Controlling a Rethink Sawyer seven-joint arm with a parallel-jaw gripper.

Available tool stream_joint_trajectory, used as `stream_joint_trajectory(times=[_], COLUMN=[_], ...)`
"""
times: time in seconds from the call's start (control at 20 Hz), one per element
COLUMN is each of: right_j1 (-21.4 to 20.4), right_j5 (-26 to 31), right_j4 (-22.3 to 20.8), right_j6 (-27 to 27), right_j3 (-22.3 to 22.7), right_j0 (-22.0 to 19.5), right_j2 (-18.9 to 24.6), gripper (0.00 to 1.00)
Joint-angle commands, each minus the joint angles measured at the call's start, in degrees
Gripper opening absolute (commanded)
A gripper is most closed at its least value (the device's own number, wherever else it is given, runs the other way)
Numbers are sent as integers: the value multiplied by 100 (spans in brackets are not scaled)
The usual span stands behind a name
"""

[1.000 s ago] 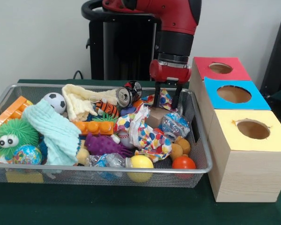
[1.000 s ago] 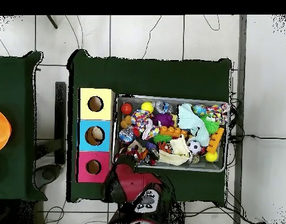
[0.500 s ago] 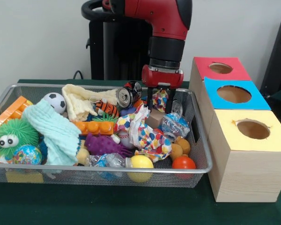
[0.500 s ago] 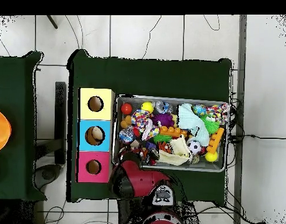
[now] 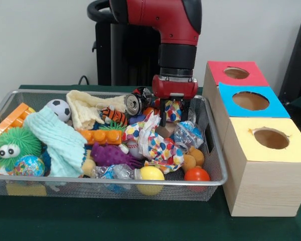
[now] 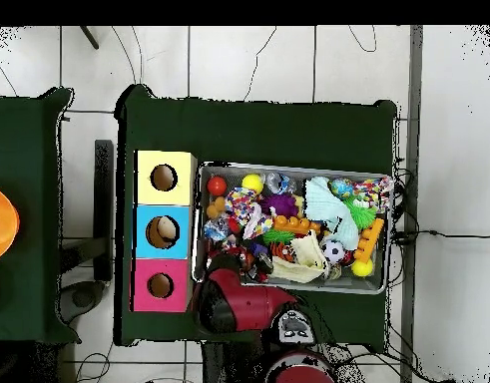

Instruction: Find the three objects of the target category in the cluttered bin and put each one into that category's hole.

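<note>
Bin (image 5: 10, 98) sits on the tabletop (image 5: 115, 221) beside the three holed boxes (image 5: 263, 150), so drops are short. We see the gripper (image 5: 173, 118) low at the bin's back right, fingers wide open astride a polka-dot cloth (image 5: 173, 109); grasp unclear. Vs 1 s ago, it's moved slightly lower.

Bright even indoor light, soft shadows — slight blur, no glare

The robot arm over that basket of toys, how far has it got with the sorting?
Possibly one item done: something pale shows inside the blue box's hole. The gripper is down among the toys at the wire basket's far end, grasp unclear. The basket is still crammed, so most remains.
</note>
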Motion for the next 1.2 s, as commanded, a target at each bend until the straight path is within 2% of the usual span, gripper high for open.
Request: stream_joint_trajectory(times=[0.05, 0.65, 1.2], right_j1=[534, 492, 431], right_j5=[-333, -349, -650], right_j4=[-277, -288, -227], right_j6=[1339, 1288, 1283], right_j3=[-193, -96, -63], right_j0=[-322, -438, -334], right_j2=[1054, 1213, 1137], gripper=[100, 100, 100])
